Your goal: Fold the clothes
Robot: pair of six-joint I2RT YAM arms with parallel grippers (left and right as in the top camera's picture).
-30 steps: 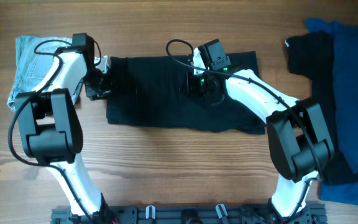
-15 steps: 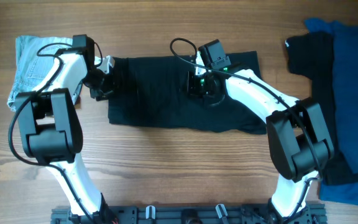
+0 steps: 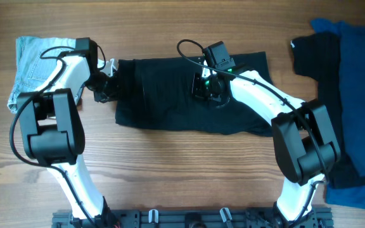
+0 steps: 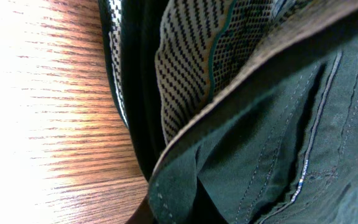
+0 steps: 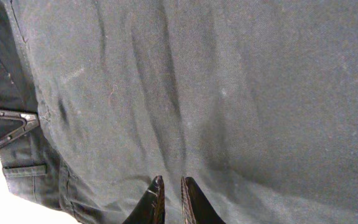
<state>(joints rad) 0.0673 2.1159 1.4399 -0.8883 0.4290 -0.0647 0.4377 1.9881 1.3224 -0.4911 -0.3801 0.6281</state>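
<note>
Right gripper (image 5: pixel 171 199) has its fingers drawn almost together, tips down on the middle of the dark trousers (image 3: pixel 170 104); creases run toward them, so it probably pinches a thin ridge of cloth. Left gripper (image 3: pixel 105 85) sits at the waistband end, where its wrist camera is filled by the patterned lining, and the gripper is nearly closed. These trousers lie flat across the centre of the table (image 3: pixel 170 171), and I cannot tell whether they have been folded over yet. At far left, a denim piece (image 3: pixel 30 63) looks folded already. Blue and black clothes (image 3: pixel 360 95) wait heaped at the right, so most of the task appears left.
</note>
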